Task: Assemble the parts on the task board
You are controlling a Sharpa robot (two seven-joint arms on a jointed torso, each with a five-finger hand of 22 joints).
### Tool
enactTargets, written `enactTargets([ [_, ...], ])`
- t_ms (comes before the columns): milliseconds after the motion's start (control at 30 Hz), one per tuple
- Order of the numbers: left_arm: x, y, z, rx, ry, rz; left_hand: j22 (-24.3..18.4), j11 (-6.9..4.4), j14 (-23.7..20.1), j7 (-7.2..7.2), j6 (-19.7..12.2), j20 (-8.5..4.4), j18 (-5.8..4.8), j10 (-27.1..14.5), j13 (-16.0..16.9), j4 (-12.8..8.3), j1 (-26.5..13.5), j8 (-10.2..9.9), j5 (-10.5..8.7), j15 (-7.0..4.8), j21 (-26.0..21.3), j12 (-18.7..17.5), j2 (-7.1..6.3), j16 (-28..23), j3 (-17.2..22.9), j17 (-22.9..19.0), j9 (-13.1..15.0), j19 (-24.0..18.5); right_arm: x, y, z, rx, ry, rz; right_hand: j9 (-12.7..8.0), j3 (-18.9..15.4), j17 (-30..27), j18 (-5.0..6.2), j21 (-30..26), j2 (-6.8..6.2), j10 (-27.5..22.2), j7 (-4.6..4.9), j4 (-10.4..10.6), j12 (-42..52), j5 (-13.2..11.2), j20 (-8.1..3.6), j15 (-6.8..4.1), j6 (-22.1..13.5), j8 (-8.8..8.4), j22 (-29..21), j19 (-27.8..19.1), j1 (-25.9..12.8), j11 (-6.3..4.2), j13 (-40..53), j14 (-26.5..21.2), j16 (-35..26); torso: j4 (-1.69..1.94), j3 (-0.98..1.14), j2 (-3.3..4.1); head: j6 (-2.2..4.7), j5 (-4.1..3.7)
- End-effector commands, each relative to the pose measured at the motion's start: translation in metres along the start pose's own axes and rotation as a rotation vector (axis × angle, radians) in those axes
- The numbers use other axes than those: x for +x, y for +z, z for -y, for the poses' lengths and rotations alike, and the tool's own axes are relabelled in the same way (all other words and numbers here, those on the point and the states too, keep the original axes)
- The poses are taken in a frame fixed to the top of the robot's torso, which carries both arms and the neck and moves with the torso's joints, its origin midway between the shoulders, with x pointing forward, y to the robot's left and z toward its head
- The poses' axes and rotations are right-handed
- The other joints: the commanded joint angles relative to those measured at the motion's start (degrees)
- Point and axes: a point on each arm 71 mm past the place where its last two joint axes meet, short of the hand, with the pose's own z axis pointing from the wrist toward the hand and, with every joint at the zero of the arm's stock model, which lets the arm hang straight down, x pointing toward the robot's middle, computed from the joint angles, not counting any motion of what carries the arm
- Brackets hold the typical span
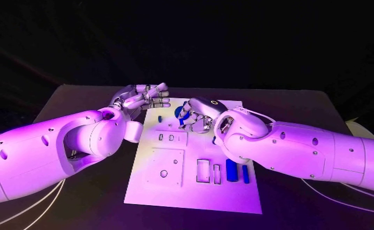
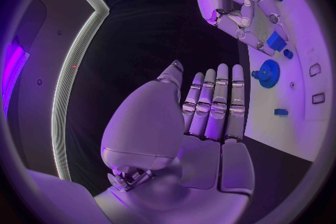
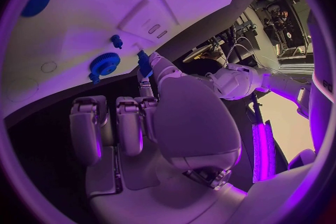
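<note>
Task looks partly done, as a judgement. The blue gear sits flat on the task board near its far edge, apparently seated, with a small blue peg standing close by and another small blue piece lying on the board further toward the near side. In the right wrist view the gear and a small knob-like peg are both on the white plate. Near the board's near right corner, two long blue bars lie side by side next to the empty rectangular slots, so those slots look unfilled. Several recesses in the board's middle also appear open. Likely more left than done.

The right hand hovers over the far part of the board, pinching a small blue block at its fingertips; the left wrist view shows the same block under that hand's fingers, beside the gear. Whether the block touches the board cannot be told.

The left hand is off the board's far left corner, above the black table, holding nothing. Its fingers are straight and pressed together side by side, thumb out to the side, palm flat, turned toward the board.
</note>
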Motion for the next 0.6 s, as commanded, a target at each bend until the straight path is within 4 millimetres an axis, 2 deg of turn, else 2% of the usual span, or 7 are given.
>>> enactTargets([
  [33,0.003,0.000,0.001,0.010,-0.006,-0.017,0.1,0.12,-0.3,-0.01,-0.2,0.09,0.08,-0.4,-0.1,-0.3,0.3,-0.4,0.10,-0.01,0.2,-0.4,0.10,-0.2,0.1,0.1,0.0,-0.4,0.010,0.001,-0.001,0.008,-0.062,-0.031,1.9,0.2,15.1,-0.50,0.2,0.20,3.2,-0.09,0.1,0.2,0.2,-0.36,-0.29,0.1,0.50,13.0,3.9,-0.7,-0.13,11.8,6.0,0.2,-0.01,-0.01,0.02,-0.25,0.08],
  [167,0.002,0.000,0.001,0.011,-0.005,-0.015,0.1,0.12,-0.3,-0.01,-0.2,0.09,0.08,-0.4,-0.1,-0.3,0.3,-0.4,0.10,-0.01,0.2,-0.4,0.10,-0.2,0.1,0.1,0.0,-0.4,0.022,0.002,-0.005,0.002,-0.067,-0.049,1.9,0.2,15.1,-0.50,0.2,0.20,3.2,-0.09,0.1,0.2,0.2,-0.36,-0.29,0.1,0.50,13.0,3.9,-0.7,-0.13,11.8,6.0,0.2,-0.08,0.13,0.09,-0.52,0.44],
  [267,0.002,0.000,0.001,0.011,-0.005,-0.015,0.1,0.12,-0.3,-0.01,-0.2,0.09,0.08,-0.4,-0.1,-0.3,0.3,-0.4,0.10,-0.01,0.2,-0.4,0.10,-0.2,0.1,0.1,0.0,-0.4,0.028,0.003,-0.007,0.000,-0.068,-0.060,1.9,0.2,15.1,-0.48,0.1,0.15,3.2,-0.07,0.2,0.2,0.2,-0.35,-0.28,0.0,0.50,13.0,3.8,-0.9,-0.11,11.8,6.0,0.2,0.02,0.11,0.08,-0.72,0.52],
  [333,0.002,0.000,0.001,0.012,-0.005,-0.015,0.1,0.16,-0.3,0.03,-0.3,0.11,0.09,-0.5,-0.1,-0.3,0.3,-0.4,0.10,0.02,0.3,-0.4,0.10,-0.3,0.1,0.1,0.0,-0.5,0.031,0.003,-0.008,0.000,-0.069,-0.064,1.9,0.2,15.1,-0.48,0.1,0.15,3.2,-0.07,0.2,0.2,0.2,-0.35,-0.28,0.0,0.50,13.0,3.8,-0.9,-0.11,11.8,6.0,0.2,-0.03,0.04,0.03,-0.85,0.69],
  [600,0.001,-0.001,0.002,0.012,-0.004,-0.012,0.1,0.16,-0.3,0.03,-0.3,0.11,0.09,-0.5,-0.1,-0.3,0.3,-0.4,0.10,0.02,0.3,-0.4,0.10,-0.3,0.1,0.1,0.0,-0.5,0.041,0.004,-0.011,-0.005,-0.073,-0.081,2.0,0.2,15.1,-0.47,0.1,0.07,3.2,-0.06,0.3,0.2,0.3,-0.34,-0.26,0.0,0.51,13.0,3.8,-1.1,-0.09,11.8,6.0,0.2,-0.11,0.05,0.05,-1.22,1.15],
])
